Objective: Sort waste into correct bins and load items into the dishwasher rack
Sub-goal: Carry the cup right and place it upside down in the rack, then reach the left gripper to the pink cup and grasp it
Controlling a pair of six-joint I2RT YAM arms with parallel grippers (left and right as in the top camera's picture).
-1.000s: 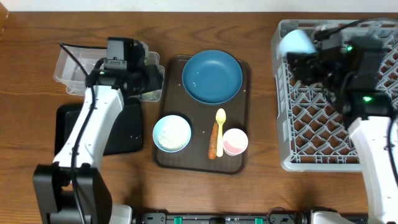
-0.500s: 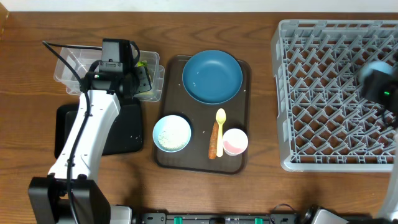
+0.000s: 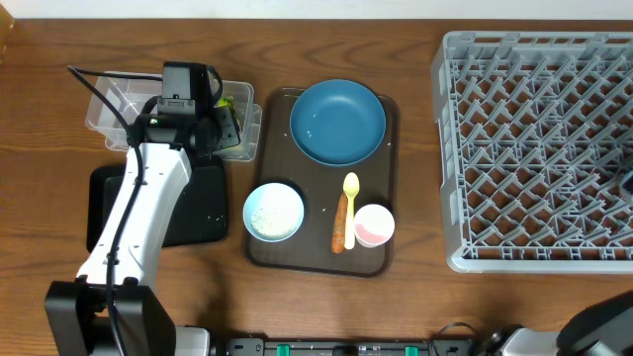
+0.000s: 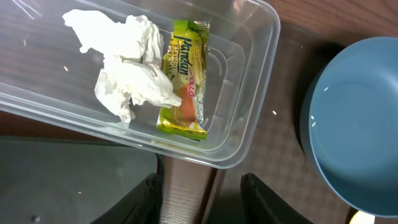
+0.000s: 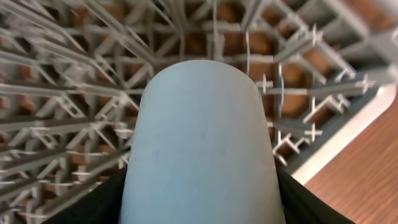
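Observation:
My left gripper (image 4: pixel 202 199) is open and empty, just off the near rim of the clear tub (image 4: pixel 249 124), which holds crumpled white tissues (image 4: pixel 127 68) and the yellow-green wrapper (image 4: pixel 185 78). In the overhead view it (image 3: pixel 213 124) hangs at the tub's right end. My right gripper (image 5: pixel 202 208) is shut on the light-blue cup (image 5: pixel 202 143) above the grey rack (image 5: pixel 74 74) near its edge. It is almost out of the overhead view. The dark-blue dish (image 3: pixel 337 121), white bowl (image 3: pixel 274 212), pink cup (image 3: pixel 374 225), yellow spoon (image 3: pixel 350 196) and carrot piece (image 3: pixel 341 227) lie on the brown tray (image 3: pixel 391 259).
The black tray (image 3: pixel 114 203) lies in front of the clear tub (image 3: pixel 104 109), under my left arm, with a few white specks on it. The rack (image 3: pixel 534 148) fills the table's right side. Bare wood lies between the brown tray and the rack.
My right arm has carried the light-blue cup from the rack's back left to its right side, leaving the overhead view. My left gripper shifted slightly left over the tub, then stayed.

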